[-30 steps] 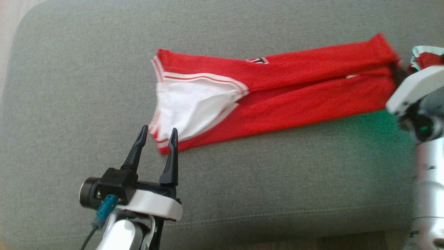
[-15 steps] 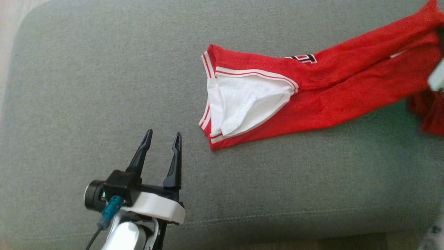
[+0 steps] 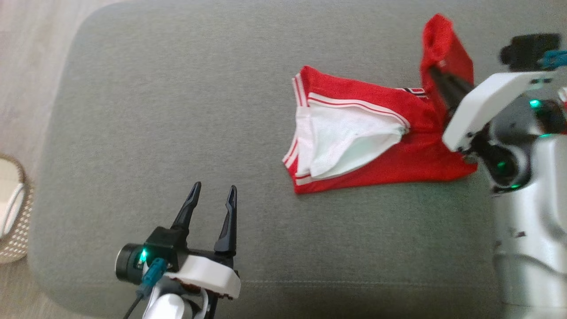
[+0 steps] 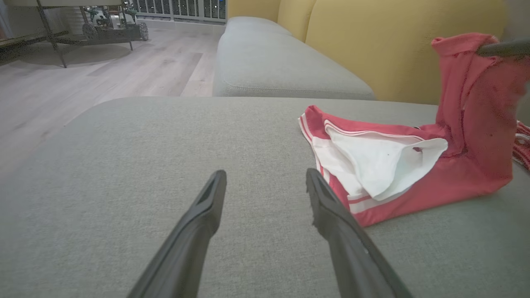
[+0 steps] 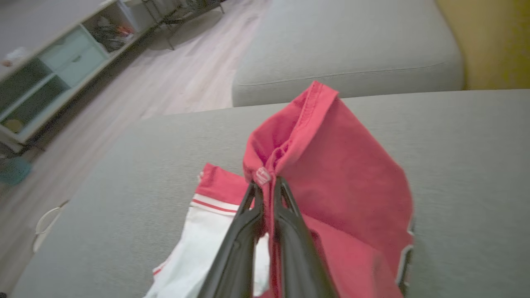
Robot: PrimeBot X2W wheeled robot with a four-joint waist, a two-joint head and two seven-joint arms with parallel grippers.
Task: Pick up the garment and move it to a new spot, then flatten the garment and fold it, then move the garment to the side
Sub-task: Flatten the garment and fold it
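A red garment (image 3: 385, 150) with white trim and a white inner panel lies on the grey cushion (image 3: 177, 110), right of centre. My right gripper (image 3: 433, 71) is shut on its right end and holds that end up off the cushion, the cloth draped over the fingers (image 5: 265, 186). The rest of the garment (image 4: 393, 165) rests on the cushion with the raised end standing at its right. My left gripper (image 3: 211, 195) is open near the front edge, to the left of the garment and apart from it, nothing between its fingers (image 4: 211, 198).
A woven basket (image 3: 13, 208) stands on the wood floor at the far left. Behind the cushion are a second grey seat (image 4: 273, 62) and a yellow backrest (image 4: 393, 37). A low shelf unit (image 5: 54, 62) stands across the floor.
The head camera has shifted. My right gripper has lifted the garment's right end and carried it back over toward the left, shortening the garment's spread. The left gripper stays open, clear of the cloth.
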